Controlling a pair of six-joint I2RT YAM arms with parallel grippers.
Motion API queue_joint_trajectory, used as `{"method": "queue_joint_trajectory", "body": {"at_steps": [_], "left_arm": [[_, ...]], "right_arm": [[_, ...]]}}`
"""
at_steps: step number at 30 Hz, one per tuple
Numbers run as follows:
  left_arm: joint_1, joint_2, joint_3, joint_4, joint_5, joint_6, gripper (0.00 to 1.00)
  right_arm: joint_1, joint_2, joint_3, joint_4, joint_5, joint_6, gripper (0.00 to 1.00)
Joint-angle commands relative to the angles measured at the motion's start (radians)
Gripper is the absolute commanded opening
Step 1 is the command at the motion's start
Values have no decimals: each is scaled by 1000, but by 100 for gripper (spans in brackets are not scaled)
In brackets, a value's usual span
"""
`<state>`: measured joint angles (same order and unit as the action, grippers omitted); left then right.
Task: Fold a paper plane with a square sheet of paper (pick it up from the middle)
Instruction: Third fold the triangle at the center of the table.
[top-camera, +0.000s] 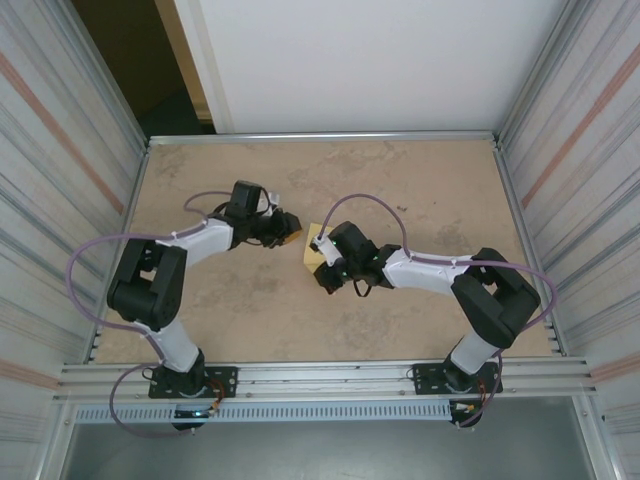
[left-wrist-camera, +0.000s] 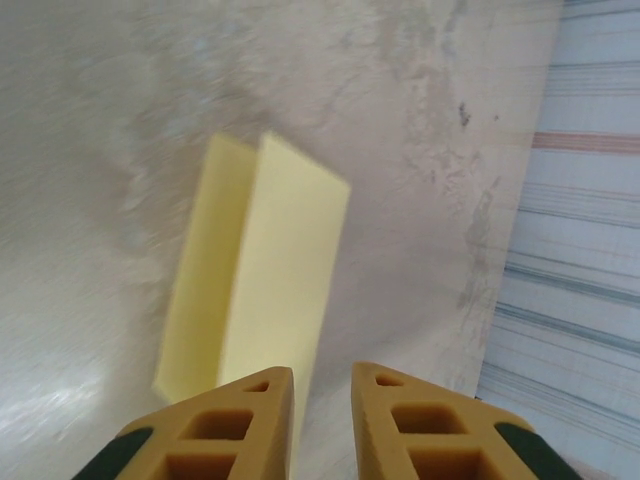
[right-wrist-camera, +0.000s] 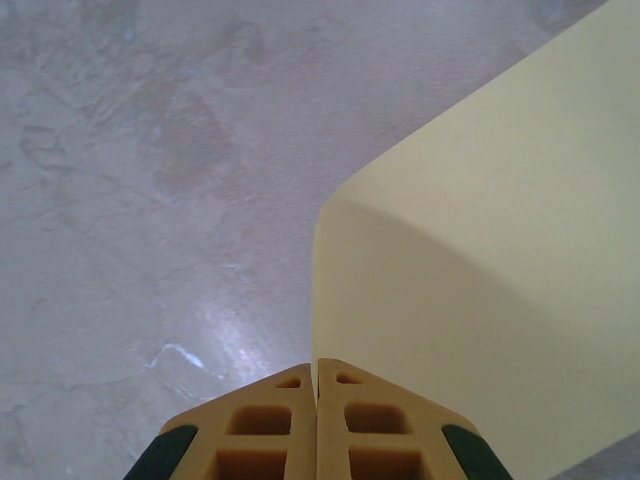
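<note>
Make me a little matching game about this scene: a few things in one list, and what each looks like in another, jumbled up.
Things:
1. left end effector
2. right end effector
3. sheet of paper
4. table

Descriptions:
A. mottled beige surface
B. fingers pressed together
C. pale yellow, folded over
D. fingers slightly apart

Pairs: 1-D, 2-B, 3-C, 4-A
</note>
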<state>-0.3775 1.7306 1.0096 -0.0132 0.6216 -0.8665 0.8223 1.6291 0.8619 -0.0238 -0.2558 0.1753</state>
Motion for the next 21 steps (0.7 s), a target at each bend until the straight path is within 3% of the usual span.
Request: {"method": "queue_joint_trajectory", "body": {"at_steps": [1,11,21], "left_arm": [[-34,73,79,-57,15,65,22],[-73,272,274,-213,-4,165,16],[-82,358,322,-321,-68,202,14]], "right_arm": [[-3,5,-19,1,-62,19,1],[-12,5,-41,13,-82,33,0],[-56,10,-52,25,-53,117,1]]}}
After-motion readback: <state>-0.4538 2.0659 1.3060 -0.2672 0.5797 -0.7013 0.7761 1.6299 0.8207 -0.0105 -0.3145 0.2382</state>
